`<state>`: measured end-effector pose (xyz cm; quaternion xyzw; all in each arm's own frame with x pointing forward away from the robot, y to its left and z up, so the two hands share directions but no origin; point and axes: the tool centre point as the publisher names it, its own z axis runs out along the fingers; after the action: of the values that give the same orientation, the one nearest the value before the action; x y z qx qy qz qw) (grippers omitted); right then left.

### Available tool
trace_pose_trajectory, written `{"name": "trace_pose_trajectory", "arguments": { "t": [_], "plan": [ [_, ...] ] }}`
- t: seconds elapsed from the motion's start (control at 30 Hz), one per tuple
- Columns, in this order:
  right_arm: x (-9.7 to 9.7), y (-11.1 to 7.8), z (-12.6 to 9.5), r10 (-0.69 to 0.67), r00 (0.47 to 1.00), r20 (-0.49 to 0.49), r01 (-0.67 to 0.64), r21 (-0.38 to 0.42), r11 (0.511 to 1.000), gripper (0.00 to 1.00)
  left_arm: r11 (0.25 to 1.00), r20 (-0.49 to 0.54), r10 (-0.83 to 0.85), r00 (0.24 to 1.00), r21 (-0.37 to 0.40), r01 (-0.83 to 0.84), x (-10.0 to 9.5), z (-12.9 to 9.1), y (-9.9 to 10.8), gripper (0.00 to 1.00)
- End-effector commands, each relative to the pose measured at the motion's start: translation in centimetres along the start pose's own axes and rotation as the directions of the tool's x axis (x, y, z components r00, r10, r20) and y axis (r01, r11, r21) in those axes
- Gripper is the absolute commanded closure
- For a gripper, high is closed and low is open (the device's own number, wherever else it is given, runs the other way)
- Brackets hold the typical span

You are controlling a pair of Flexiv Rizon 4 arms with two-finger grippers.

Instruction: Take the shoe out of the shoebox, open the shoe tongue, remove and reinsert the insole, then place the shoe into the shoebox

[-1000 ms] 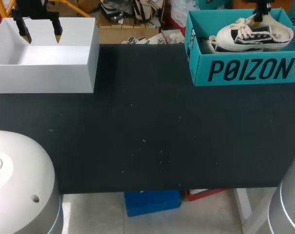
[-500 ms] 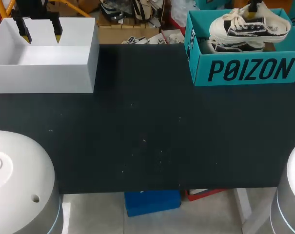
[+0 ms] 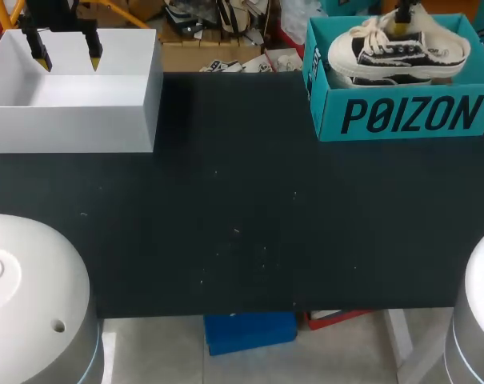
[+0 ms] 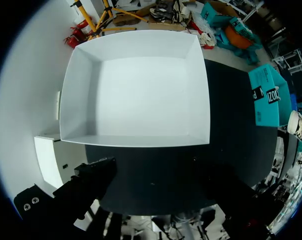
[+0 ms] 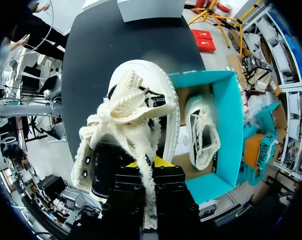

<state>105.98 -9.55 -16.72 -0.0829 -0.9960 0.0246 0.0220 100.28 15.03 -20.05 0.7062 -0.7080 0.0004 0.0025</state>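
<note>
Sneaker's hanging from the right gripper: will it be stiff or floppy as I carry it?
The sneaker is probably fairly rigid: its thick rubber sole sits near level, unsagging, in the right gripper. The loose laces look floppy and may snag the shoebox rim.

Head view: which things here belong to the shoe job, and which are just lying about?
Belonging to the job:
teal shoebox
shoe, held above it by the right end effector
second shoe, lying inside the shoebox

Just lying about:
white box, with the open left end effector over it
black table
</note>
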Motion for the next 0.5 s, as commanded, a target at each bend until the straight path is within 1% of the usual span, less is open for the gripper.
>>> {"name": "trace_pose_trajectory", "arguments": {
  "t": [0.03, 0.17, 0.27, 0.4, 0.5],
  "plan": [
    [6.8, 0.1, -0.5, -0.012, 0.993, 0.114, 0.013, -0.007, 1.0, 1.0, 1.0, 0.002, -0.002, 1.0, -0.002, 0.002, 0.0, -0.1, 0.0, 0.0],
    [10.9, 1.4, -0.5, -0.025, 0.993, 0.114, 0.027, -0.015, 1.0, 1.0, 1.0, 0.002, -0.002, 1.0, -0.002, 0.002, 0.0, -0.1, 0.0, 0.0],
    [13.4, 2.7, -0.2, -0.033, 0.993, 0.115, 0.035, -0.016, 0.999, 1.0, 1.0, 0.002, -0.002, 1.0, -0.002, 0.002, 0.0, -0.1, 0.0, 0.0],
    [15.9, 5.2, 0.3, -0.027, 0.993, 0.114, 0.03, -0.028, 0.999, 1.0, 1.0, 0.002, -0.002, 1.0, -0.002, 0.002, 0.0, -0.1, 0.0, 0.0],
    [17.2, 7.8, 1.0, -0.012, 0.995, 0.103, 0.016, -0.038, 0.999, 1.0, 1.0, 0.002, -0.002, 1.0, -0.002, 0.002, 0.0, -0.1, 0.0, 0.0]
  ]
}}
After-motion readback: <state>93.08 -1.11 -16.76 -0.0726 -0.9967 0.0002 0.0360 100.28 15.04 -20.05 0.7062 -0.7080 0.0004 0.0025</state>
